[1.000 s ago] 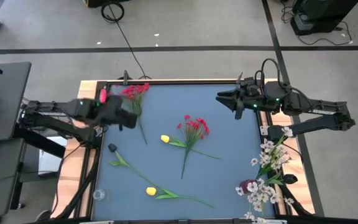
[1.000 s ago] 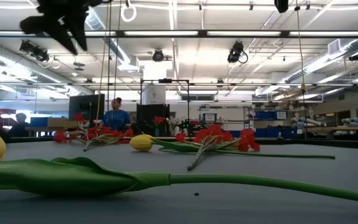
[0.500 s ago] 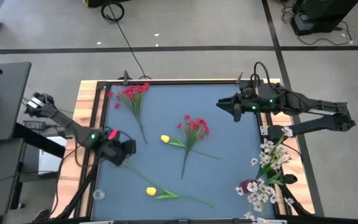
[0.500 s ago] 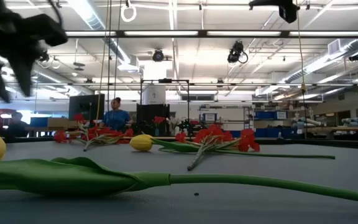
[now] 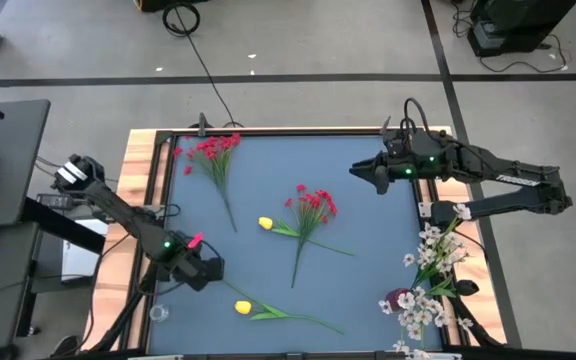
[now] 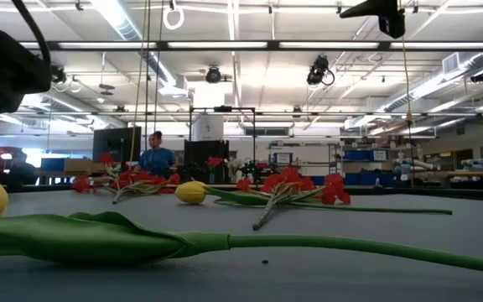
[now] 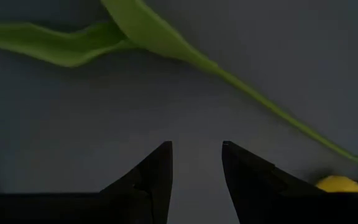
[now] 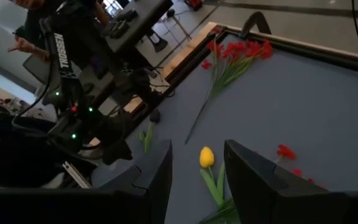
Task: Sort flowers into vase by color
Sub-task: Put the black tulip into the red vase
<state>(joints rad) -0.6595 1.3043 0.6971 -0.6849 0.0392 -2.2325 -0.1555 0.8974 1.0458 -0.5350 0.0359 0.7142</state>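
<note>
Dark left pincer (image 5: 200,270) low over blue table (image 5: 368,280), fingers apart, holding nothing.

Left wrist view: fingertips (image 7: 160,163) part with a narrow gap, bare table between them; green stem (image 7: 260,102) of a dark tulip (image 5: 242,307) runs just beyond, yellow bloom near. High view: pincer sits at about 8 o'clock on the table, yellow tulip just beside it toward 6 o'clock. Judgement: lined up over the stem for a pick. Second yellow tulip (image 5: 266,223) and red cluster (image 5: 313,203) near centre; another red bunch (image 5: 211,149) at 11 o'clock. White sprays (image 5: 430,270) already stand at the 4 o'clock edge, apparently in a vase. Right pincer (image 5: 361,171) hovers at 2 o'clock, fingers apart and empty, probably waiting clear of the left arm's work.
</note>
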